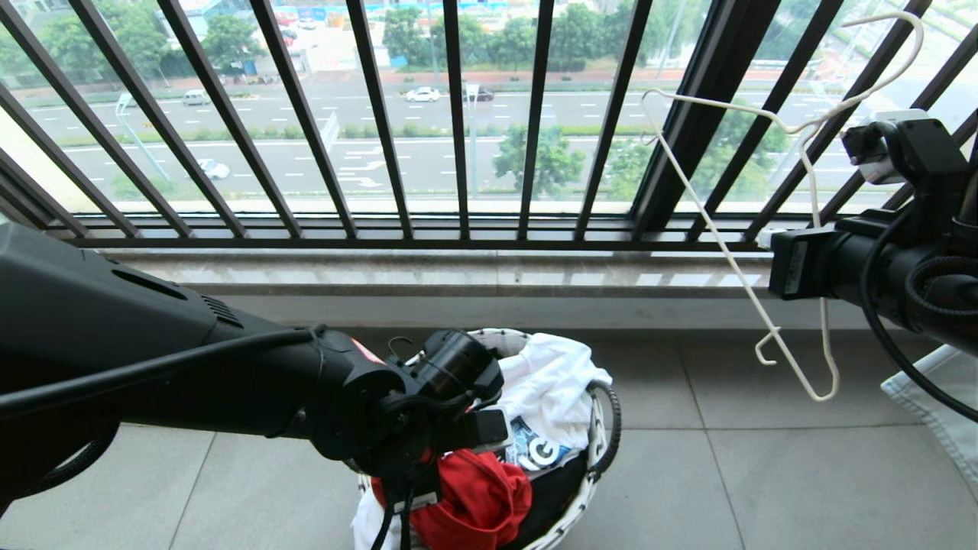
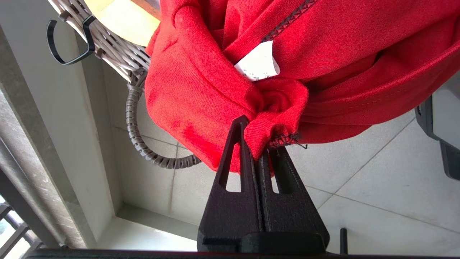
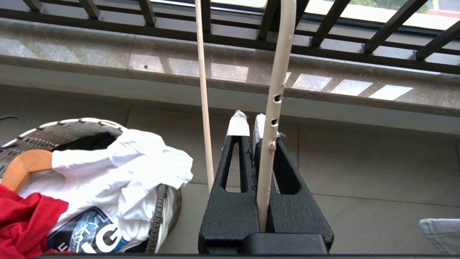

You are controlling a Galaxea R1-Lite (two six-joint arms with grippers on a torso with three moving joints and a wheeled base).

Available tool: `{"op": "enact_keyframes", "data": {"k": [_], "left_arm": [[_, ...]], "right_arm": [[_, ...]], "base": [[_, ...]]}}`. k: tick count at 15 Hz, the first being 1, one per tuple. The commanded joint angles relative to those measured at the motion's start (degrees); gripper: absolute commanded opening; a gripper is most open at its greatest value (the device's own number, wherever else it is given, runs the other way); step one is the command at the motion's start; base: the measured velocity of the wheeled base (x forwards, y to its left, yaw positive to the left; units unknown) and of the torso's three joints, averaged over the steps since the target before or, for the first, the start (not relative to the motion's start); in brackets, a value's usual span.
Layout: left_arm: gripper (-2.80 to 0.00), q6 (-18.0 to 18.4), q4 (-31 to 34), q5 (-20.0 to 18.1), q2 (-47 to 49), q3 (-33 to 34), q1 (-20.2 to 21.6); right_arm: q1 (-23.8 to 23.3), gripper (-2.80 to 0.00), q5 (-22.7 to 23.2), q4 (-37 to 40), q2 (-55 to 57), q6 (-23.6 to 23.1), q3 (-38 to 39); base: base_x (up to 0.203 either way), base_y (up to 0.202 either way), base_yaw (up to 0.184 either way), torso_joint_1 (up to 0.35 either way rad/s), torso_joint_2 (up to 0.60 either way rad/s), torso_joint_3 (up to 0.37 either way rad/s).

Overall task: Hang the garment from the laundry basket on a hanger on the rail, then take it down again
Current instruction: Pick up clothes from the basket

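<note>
From the head camera, I see my left gripper [image 1: 428, 477] low over the laundry basket [image 1: 603, 428], bare floor tiles [image 1: 764, 473] all round. Left wrist: its fingers pinch a hem fold of the red garment [image 2: 201, 90]. Right wrist: my right gripper [image 3: 264, 151] clamps the hanger [image 3: 275, 93] before the balcony railing [image 3: 251, 41].

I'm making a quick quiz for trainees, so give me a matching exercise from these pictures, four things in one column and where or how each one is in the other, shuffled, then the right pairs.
Things:
1. garment
2. hanger
3. laundry basket
4. white T-shirt

States:
A. stands on the tiled floor below the window sill
B. pinched at a fold by the left gripper
C. lies on top inside the basket
D. clamped in the right gripper, held up before the balcony bars

Pairs: 1-B, 2-D, 3-A, 4-C
</note>
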Motion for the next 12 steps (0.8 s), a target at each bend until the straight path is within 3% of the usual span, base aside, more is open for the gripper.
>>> {"op": "enact_keyframes", "data": {"k": [1,4,7,9,12], "left_arm": [[-2.80,-0.73,0.10,0.11,-2.53,-0.53,0.60],[-2.80,-8.08,0.10,0.44,-7.50,-0.60,0.68],[-2.80,-18.64,0.09,1.41,-11.81,0.61,0.67],[-2.80,-25.77,-0.07,3.34,-14.17,1.47,0.60],[-2.80,-32.73,-0.08,7.57,-17.99,3.57,0.59]], "right_arm": [[0.02,-2.80,-0.11,-0.11,0.04,-0.05,0.03],[0.10,-2.80,-0.11,-0.11,-0.09,-0.05,0.03],[0.02,-2.80,-0.11,-0.11,-0.33,-0.13,0.03],[0.02,-2.80,-0.19,-0.11,-0.33,-0.13,0.03],[0.06,-2.80,-0.19,-0.11,0.05,-0.18,0.03]], "base": [[0.000,0.000,0.000,0.000,0.00,0.000],[0.000,0.000,0.000,0.000,0.00,0.000],[0.000,0.000,0.000,0.000,0.00,0.000],[0.000,0.000,0.000,0.000,0.00,0.000],[0.000,0.000,0.000,0.000,0.00,0.000]]}}
